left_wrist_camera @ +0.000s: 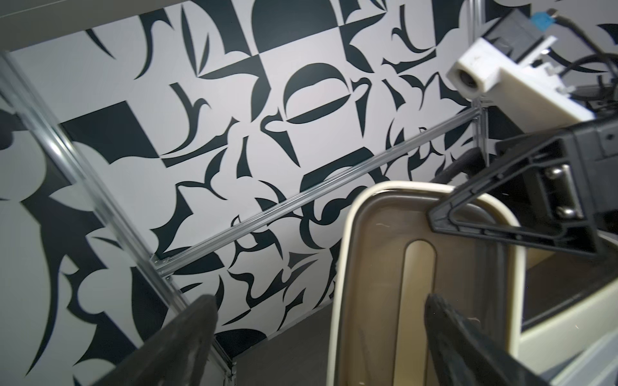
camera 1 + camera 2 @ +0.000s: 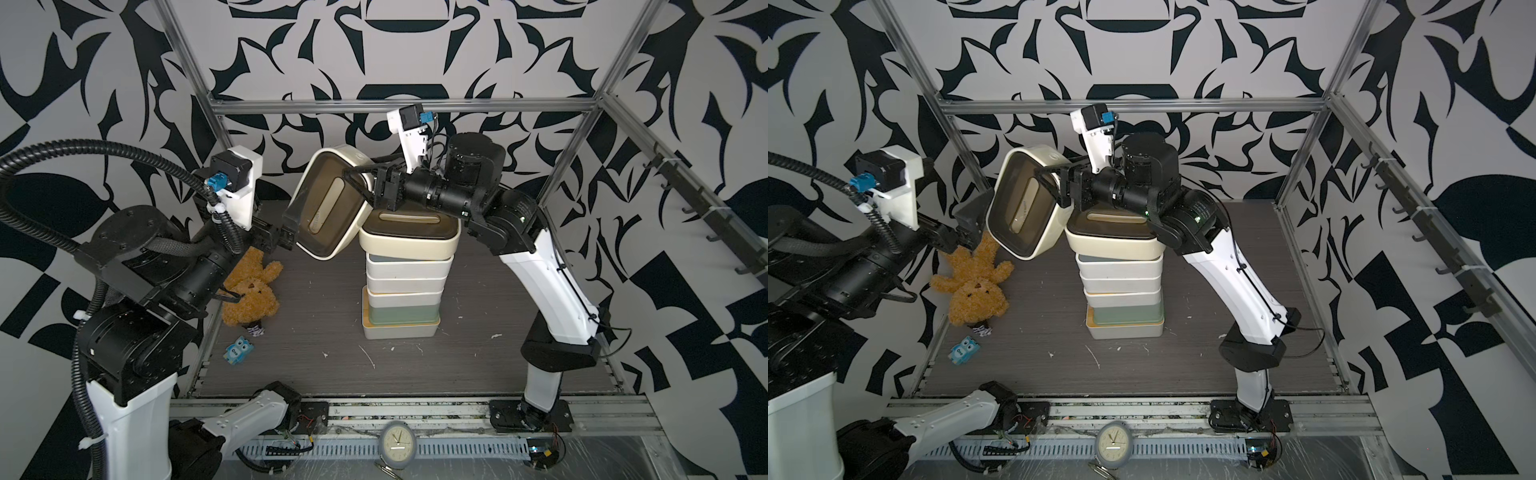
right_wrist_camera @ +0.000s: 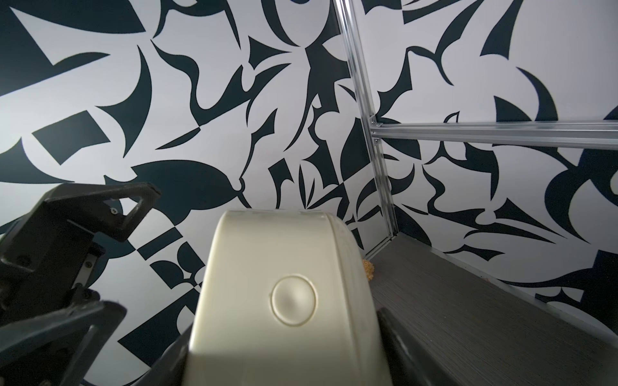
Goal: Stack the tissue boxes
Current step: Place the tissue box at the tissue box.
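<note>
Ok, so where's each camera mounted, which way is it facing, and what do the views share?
Top views: head above the front edge, looking down and back over the table; both arms show, right gripper clamping the tilted cream box near the stack.
Left wrist: on the left arm, looking along the open left gripper toward the back wall.
Right wrist: on the right arm, looking past the box's end at the left gripper.
Shared: every view shows that box.

We count seven tissue boxes (image 2: 405,282), one brown plush toy (image 2: 249,291), one blue owl toy (image 2: 237,351) and one clock (image 2: 398,444).
</note>
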You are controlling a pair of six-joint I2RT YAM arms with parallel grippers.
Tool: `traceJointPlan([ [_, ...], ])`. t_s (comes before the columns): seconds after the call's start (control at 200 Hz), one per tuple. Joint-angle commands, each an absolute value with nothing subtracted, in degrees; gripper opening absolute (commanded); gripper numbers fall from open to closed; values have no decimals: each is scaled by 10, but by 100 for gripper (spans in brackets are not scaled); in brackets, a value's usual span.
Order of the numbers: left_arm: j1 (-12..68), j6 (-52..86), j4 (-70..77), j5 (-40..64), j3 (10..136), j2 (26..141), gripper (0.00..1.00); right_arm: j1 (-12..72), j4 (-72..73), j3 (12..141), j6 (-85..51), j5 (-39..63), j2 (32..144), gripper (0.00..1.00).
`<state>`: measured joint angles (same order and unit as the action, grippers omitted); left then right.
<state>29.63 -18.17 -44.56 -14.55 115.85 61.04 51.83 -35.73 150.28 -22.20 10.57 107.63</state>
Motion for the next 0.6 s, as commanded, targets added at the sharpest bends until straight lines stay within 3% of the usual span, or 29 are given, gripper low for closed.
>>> traceJointPlan([
  [0.0, 295, -126, -425, -235, 1144, 617, 99, 516, -257, 1524, -250, 71, 1056, 4],
  [0.265, 295, -73, -413, -281, 1122, 608, 99, 516, -210, 1529, -307, 59, 1056, 4],
  [0.595, 295, 1, -400, -258, 1077, 570, 99, 515, -216, 1457, -330, -47, 982, 4],
])
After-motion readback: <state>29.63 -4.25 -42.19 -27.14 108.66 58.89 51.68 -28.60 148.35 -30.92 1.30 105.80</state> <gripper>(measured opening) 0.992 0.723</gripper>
